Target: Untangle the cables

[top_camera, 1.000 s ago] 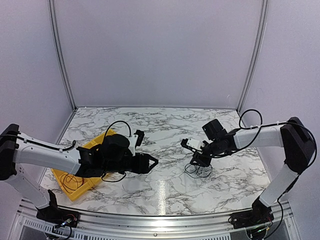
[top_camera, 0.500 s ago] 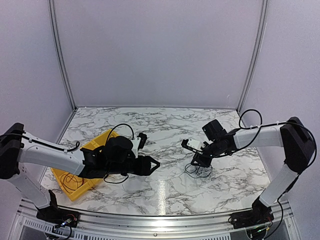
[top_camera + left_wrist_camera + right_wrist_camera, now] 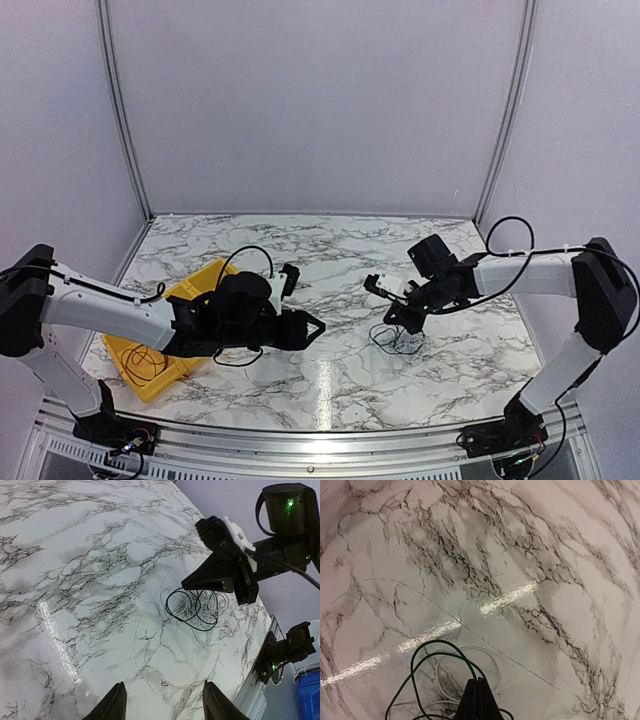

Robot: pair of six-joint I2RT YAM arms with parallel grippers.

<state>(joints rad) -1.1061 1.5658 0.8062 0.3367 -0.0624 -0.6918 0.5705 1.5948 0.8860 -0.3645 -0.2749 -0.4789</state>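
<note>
The cables [image 3: 397, 342] lie as a small tangle of black and pale loops on the marble table, right of centre. My right gripper [image 3: 392, 320] is just above them, and its jaws are shut. In the right wrist view a black cable [image 3: 422, 652] lies in curved loops at the closed tips of the right gripper [image 3: 479, 681], with a white loop [image 3: 492, 655] lying beside it. My left gripper [image 3: 314, 327] is open and empty, left of the tangle and pointing toward it. The left wrist view shows the tangle [image 3: 195, 607] ahead of the left gripper [image 3: 164, 685], under the right gripper [image 3: 187, 584].
A yellow bin [image 3: 172, 378] sits at the left front under my left arm, with a black cable loop [image 3: 140, 362] inside it. A very thin line runs across the table beside the tangle. The table's right edge [image 3: 260, 660] is close behind the tangle.
My right gripper's jaws have closed at the tangle and the gripper has risen slightly. My left arm has crept right, toward the tangle, with its jaws a little narrower.
</note>
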